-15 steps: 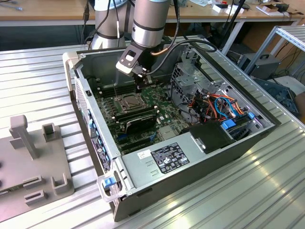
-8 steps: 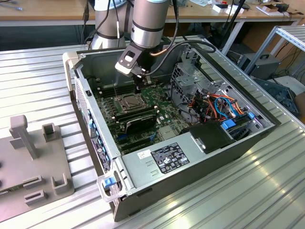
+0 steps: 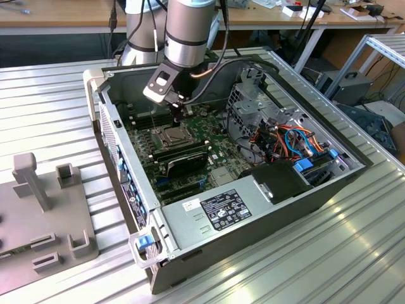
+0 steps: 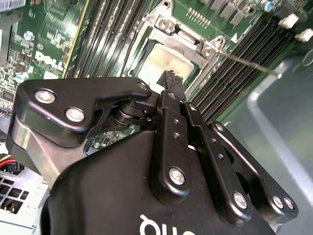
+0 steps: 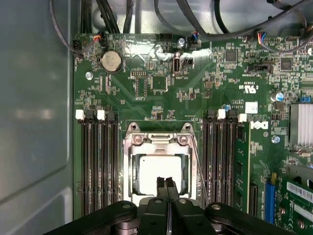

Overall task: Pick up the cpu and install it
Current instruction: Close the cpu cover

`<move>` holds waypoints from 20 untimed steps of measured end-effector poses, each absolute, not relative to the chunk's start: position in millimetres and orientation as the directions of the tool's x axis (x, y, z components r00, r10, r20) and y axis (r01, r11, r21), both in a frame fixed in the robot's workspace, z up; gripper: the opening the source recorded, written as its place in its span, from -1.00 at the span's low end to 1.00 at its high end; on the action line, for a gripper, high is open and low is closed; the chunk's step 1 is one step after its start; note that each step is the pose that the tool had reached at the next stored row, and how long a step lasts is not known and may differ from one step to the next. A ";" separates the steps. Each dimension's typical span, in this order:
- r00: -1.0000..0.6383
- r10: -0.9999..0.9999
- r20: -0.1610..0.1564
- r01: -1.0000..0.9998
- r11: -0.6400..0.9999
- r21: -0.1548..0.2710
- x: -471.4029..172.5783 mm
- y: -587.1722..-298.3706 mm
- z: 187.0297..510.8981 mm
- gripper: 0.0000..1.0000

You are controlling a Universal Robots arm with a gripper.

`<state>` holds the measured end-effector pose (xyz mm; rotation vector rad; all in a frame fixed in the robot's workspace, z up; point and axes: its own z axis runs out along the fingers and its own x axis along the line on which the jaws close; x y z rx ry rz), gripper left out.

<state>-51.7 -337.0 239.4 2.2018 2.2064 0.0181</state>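
Since the cpu [image 5: 157,169] already lies flat inside the socket frame [image 5: 159,141] on the motherboard [image 5: 161,83], we judge the picking and carrying to be behind us and the placing all but done. In both wrist views the end effector [image 5: 165,182] hangs right over the chip with its two fingers pressed together and nothing gripped between them. Whether the tips touch the grey top or hover just above it, we cannot tell. In the second wrist view a thin wire lever [image 4: 249,63] juts out beside the socket and appears free, not hooked down, so we would not yet call the chip locked in. We also cannot make out whether the frame bears down on the chip's edges. In the exterior view the arm reaches into the open computer case [image 3: 120,136], which lies on its side on the ribbed metal bench [image 3: 50,101].
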 end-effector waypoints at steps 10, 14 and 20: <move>-0.002 1.000 -0.009 1.000 0.002 0.026 -65.1 -338.5 229.8 -0.79; -0.002 1.000 -0.009 1.000 0.002 0.026 -69.5 -339.9 227.6 -0.79; -0.002 1.000 -0.009 1.000 0.002 0.026 -73.0 -340.6 225.2 -0.79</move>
